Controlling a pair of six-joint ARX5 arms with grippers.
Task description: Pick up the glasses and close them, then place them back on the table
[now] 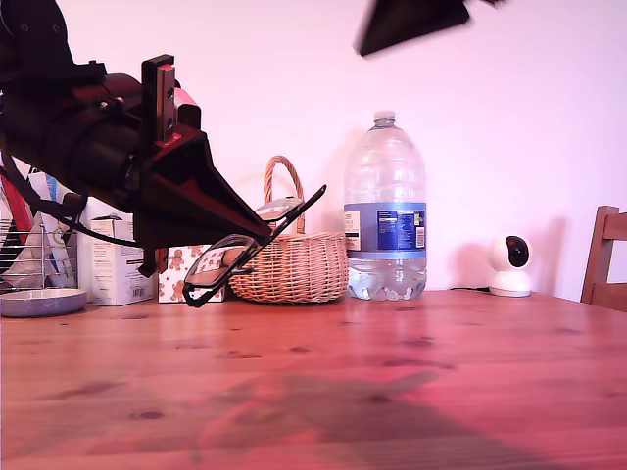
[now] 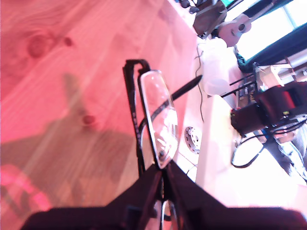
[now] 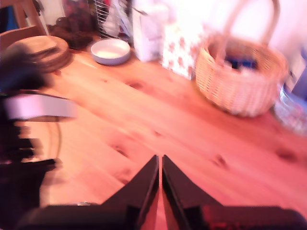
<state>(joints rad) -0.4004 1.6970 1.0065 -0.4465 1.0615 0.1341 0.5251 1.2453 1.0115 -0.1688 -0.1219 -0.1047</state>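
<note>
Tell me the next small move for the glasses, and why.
Probably lower my first pincer toward the reddish-brown wooden table. It holds the thin black wire-framed glasses in the air, and the temple arms look mostly folded; my second pincer is shut, holding nothing.

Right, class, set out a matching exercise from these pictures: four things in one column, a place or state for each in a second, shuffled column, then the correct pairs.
Things:
1. glasses
2. wicker basket
3. water bottle
4. my second gripper

Places or states:
A. stands on the table between basket and white camera
B. shut, holding nothing
C. held above the table in my first gripper
D. sits beside a gingerbread-print box

Pairs: 1-C, 2-D, 3-A, 4-B
</note>
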